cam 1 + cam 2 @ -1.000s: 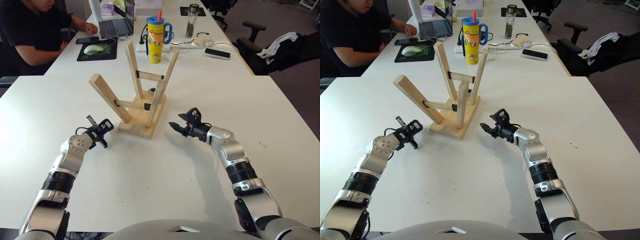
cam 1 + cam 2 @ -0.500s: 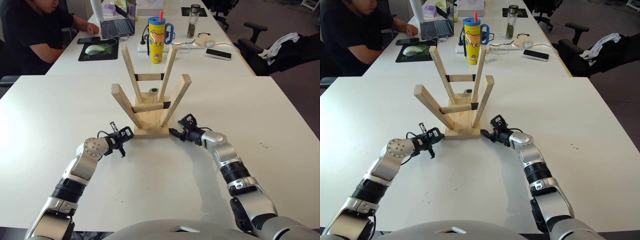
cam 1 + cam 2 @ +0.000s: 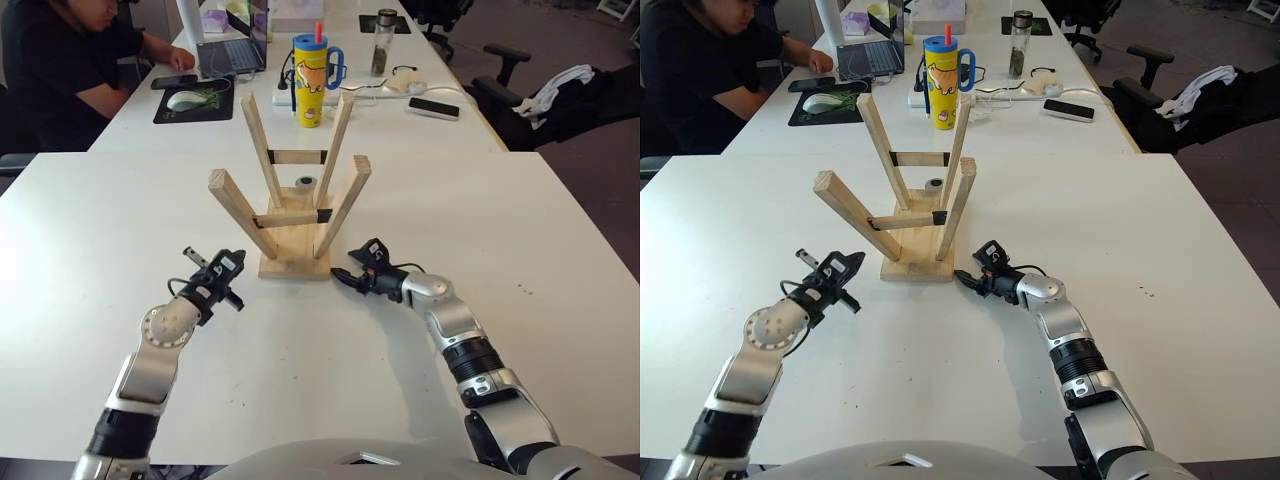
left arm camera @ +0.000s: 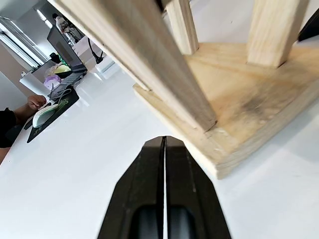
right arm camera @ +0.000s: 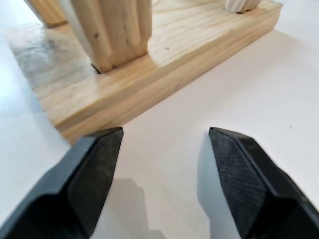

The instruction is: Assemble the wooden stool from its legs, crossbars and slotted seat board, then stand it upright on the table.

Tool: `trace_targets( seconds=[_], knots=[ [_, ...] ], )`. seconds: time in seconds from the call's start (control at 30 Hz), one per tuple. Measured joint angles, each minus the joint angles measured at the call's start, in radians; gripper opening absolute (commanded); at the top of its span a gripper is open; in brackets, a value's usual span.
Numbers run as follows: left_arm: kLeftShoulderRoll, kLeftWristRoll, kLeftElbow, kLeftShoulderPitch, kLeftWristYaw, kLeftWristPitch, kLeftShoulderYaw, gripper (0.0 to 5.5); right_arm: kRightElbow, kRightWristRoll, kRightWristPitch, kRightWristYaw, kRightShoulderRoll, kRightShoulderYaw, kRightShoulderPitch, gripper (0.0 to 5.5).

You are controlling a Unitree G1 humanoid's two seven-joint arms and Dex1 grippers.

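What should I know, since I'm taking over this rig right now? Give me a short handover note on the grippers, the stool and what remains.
Left gripper: jaws shut, empty, low over the table just left of the seat board.
Right gripper: jaws open, empty, at the board's near right corner, not gripping it.
Stool: upside down mid-table, seat board flat on the table, legs pointing up, crossbars fitted between them.
Done: assembly looks complete.
Left: turn the stool over and stand it upright on the table.
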Motion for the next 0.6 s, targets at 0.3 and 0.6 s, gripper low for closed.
trace_targets(
  seconds=[0.3, 0.6],
  knots=[
    [-0.174, -0.15, 0.043, -0.119, -0.035, 0.072, -0.111, 1.03, -0.127, 0.084, 0.064, -0.089, -0.005, -0.152, 0.099, 3.03],
    [-0.245, -0.029, 0.313, -0.251, 0.107, 0.113, -0.164, 1.03, -0.124, 0.197, 0.021, -0.084, -0.018, -0.287, -0.005, 1.73]
  ],
)
